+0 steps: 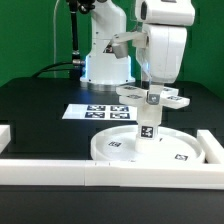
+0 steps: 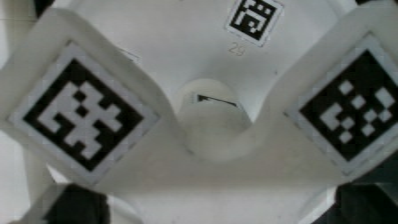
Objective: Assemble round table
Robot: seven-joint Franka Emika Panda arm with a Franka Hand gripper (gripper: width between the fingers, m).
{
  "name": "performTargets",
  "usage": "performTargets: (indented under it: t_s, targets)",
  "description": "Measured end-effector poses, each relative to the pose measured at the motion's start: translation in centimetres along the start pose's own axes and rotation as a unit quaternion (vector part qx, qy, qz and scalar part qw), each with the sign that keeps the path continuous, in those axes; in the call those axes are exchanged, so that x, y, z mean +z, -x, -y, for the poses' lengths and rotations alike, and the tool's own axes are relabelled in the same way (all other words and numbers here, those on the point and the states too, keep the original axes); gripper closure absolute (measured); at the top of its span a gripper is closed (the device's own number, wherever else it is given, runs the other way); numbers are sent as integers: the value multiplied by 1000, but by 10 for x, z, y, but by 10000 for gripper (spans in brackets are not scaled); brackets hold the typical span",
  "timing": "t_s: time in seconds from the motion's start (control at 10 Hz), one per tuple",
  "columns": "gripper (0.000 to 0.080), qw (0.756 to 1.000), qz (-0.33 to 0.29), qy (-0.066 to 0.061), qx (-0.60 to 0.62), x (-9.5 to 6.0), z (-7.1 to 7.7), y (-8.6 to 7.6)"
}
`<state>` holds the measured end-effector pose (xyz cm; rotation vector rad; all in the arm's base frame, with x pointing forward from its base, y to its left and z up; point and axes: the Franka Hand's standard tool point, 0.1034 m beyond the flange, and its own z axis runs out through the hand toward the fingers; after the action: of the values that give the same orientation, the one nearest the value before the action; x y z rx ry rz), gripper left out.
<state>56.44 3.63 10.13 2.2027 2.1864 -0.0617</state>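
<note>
The disc lies flat on the black surface, pushed against the white rail at its 6 o'clock edge, probably so it cannot slide while parts are pressed into it. The leg stands upright on the disc's centre, and the cross-shaped foot sits on top of it, directly under the hand. The hand's fingers are too small to tell for certain whether it grips the foot. All parts are white plastic with black-and-white square tags. In the wrist view the foot fills the picture, 2 tags showing on its arms.
</note>
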Motion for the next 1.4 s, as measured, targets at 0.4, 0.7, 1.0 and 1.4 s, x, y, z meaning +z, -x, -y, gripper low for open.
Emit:
performTargets:
  t_s: [0.4, 0.7, 1.0, 1.4]
  targets:
    - [359, 1000, 0, 0, 2, 0, 0, 1]
    - [359, 1000, 0, -1, 29, 0, 0, 1]
    - [357, 977, 6, -28, 211, 1, 7, 3]
    - [357, 917, 12, -37, 397, 1, 10, 1]
